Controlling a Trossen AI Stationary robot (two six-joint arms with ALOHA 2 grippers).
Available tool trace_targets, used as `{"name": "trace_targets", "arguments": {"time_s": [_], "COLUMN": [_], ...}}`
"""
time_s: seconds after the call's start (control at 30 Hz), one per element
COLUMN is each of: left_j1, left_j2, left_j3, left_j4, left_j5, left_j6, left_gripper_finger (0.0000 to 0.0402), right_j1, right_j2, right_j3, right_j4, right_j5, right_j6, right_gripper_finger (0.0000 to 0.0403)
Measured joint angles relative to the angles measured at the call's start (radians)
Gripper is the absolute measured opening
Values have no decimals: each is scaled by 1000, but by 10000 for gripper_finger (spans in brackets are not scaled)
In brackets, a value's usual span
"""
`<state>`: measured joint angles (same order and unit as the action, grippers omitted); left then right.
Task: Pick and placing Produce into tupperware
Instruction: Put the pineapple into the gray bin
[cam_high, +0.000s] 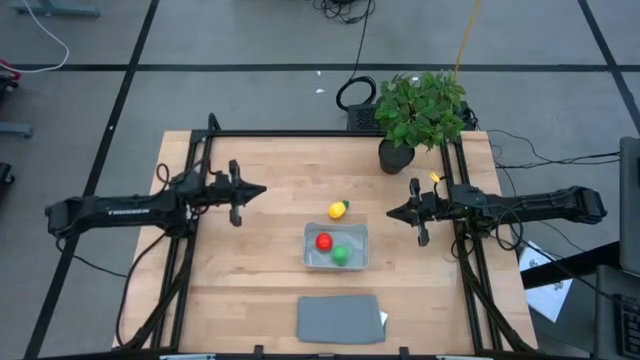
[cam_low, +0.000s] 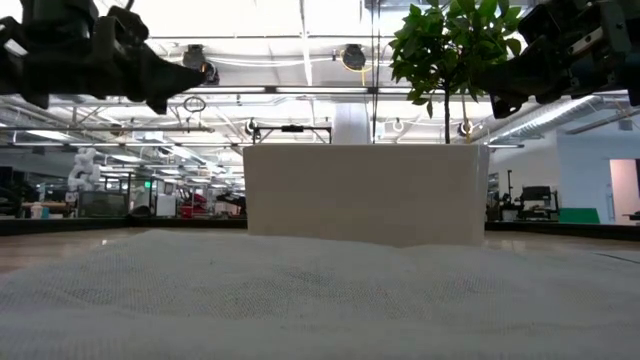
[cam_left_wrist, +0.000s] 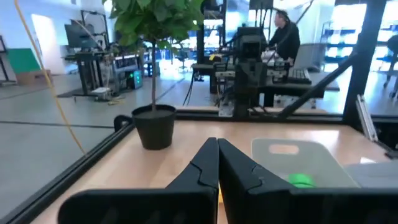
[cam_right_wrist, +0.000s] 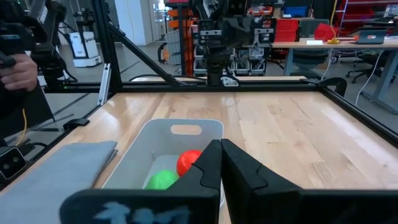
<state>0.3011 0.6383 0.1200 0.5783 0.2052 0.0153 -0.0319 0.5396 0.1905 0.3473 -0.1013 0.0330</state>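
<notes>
Over on the left side of the wooden table (cam_high: 240, 270), the left gripper (cam_high: 262, 189) hangs above the boards with its fingers pressed together and nothing between them. Near the middle sits the tupperware (cam_high: 352, 232) with the red piece (cam_high: 324, 241) and the green piece (cam_high: 341, 255) lying inside it side by side, the yellow piece (cam_high: 338, 209) on the bare wood just beyond its far rim, and the grey cloth (cam_high: 339, 318) flat by the near edge. To the right, past the potted plant (cam_high: 420, 108) at the far corner, the right gripper (cam_high: 392, 212) is likewise pinched shut and empty, aimed toward the container.
</notes>
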Motion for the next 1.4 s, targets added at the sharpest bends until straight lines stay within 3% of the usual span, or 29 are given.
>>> {"name": "trace_targets", "arguments": {"time_s": [0.43, 0.6, 1.03, 1.23, 1.4], "left_j1": [-22, -22, -22, -21, -21], "left_j2": [-373, -385, -384, -383, -383], "left_j3": [0, 0, 0, 0, 0], "left_j4": [-459, -543, -544, -514, -513], "left_j5": [-81, -82, -59, -99, -128], "left_j6": [43, 47, 38, 49, 59], "left_gripper_finger": [0, 0, 19, 21, 21], "right_j1": [0, 0, 0, -1, -7], "right_j2": [1, 10, 118, 196, 270], "right_j3": [0, 0, 0, 0, 34], "right_j4": [0, -1, 85, 188, 204], "right_j5": [0, 0, 1, 102, 108], "right_j6": [26, 25, 0, -18, -23], "right_gripper_finger": [0, 0, 0, 0, 0]}}
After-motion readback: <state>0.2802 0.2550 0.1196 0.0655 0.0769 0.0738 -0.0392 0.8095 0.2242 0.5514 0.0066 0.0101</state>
